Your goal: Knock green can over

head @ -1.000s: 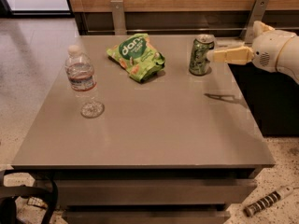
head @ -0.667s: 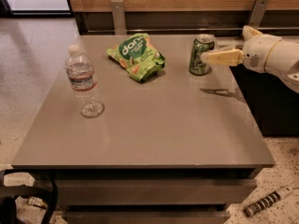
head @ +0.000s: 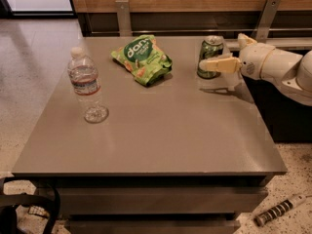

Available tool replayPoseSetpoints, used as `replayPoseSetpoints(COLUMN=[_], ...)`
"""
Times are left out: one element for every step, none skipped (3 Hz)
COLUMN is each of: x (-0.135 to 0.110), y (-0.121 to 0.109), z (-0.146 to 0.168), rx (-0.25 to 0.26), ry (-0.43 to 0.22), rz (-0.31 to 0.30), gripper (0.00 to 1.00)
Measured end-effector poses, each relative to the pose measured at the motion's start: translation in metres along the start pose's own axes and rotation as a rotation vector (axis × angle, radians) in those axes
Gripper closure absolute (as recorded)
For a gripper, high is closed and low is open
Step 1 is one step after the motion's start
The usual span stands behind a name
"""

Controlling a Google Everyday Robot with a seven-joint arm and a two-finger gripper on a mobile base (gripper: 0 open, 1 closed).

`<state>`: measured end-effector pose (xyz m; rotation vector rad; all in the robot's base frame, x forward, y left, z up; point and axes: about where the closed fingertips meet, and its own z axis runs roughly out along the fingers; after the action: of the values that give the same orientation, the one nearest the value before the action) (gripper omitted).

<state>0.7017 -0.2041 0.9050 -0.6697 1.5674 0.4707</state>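
The green can (head: 209,53) stands upright near the far right part of the grey table (head: 161,130). It is green with dark and pale markings and a silver top rim. My gripper (head: 204,65) reaches in from the right on a white arm. Its pale fingers point left, and the front tip overlaps the can's lower left side; whether they touch it is not clear.
A flat crinkled green snack bag (head: 142,59) lies left of the can. A clear water bottle (head: 87,86) stands upright at the left. A wooden wall with metal brackets (head: 123,16) runs behind the table. A ribbed dark object (head: 277,211) lies on the floor at the lower right.
My gripper has moved left toward the can, from overlapping its right edge to reaching across its lower left side. The can still stands upright in the same place.
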Motion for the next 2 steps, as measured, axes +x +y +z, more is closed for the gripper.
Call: replayPoseSetpoints(x=[0.012, 0.021], y=[0.01, 0.017], z=[0.022, 0.035], rx=[-0.055, -0.085], ry=[-0.017, -0.019], rz=[0.023, 0.039], gripper=[0.0, 0.21])
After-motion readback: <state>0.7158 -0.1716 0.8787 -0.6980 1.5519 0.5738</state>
